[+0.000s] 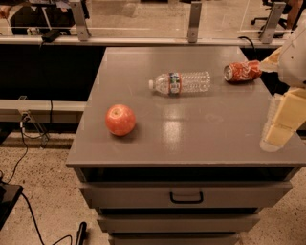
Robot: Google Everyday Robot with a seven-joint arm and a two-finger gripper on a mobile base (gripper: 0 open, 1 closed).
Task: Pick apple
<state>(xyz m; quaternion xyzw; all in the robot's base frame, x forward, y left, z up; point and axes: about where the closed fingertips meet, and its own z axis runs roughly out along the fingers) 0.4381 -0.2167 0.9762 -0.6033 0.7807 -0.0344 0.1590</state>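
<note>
a round red-orange apple (120, 120) with a pale yellowish patch around its stem dimple sits on the flat top of a grey metal cabinet (143, 153), on the left half of that top and towards its front edge, dimple facing up and a soft shadow beneath it. the apple stands by itself, apart from the other things on the top. further back, about mid-width, a clear plastic water bottle (180, 83) lies on its side, its white cap pointing left and a dark label band wrapped round it near the cap end. to the right of the bottle, near the back right corner, a crushed red soda can (242, 72) also lies on its side, its silver end turned left; can and bottle do not touch. the cream-coloured gripper (277, 134) hangs at the right edge of the view, over the right front part of the cabinet top, well apart from the apple; whether it is open or closed cannot be told from here. the white arm (294, 52) above it comes in from the upper right, just beside the can. below the top, the cabinet front shows stacked drawers, the upper drawer (119, 194) carrying a black handle (186, 197). behind the cabinet runs a glass barrier (143, 14) on grey metal posts (194, 19), and black cables (19, 158) trail over the speckled floor (48, 191) on the left.
</note>
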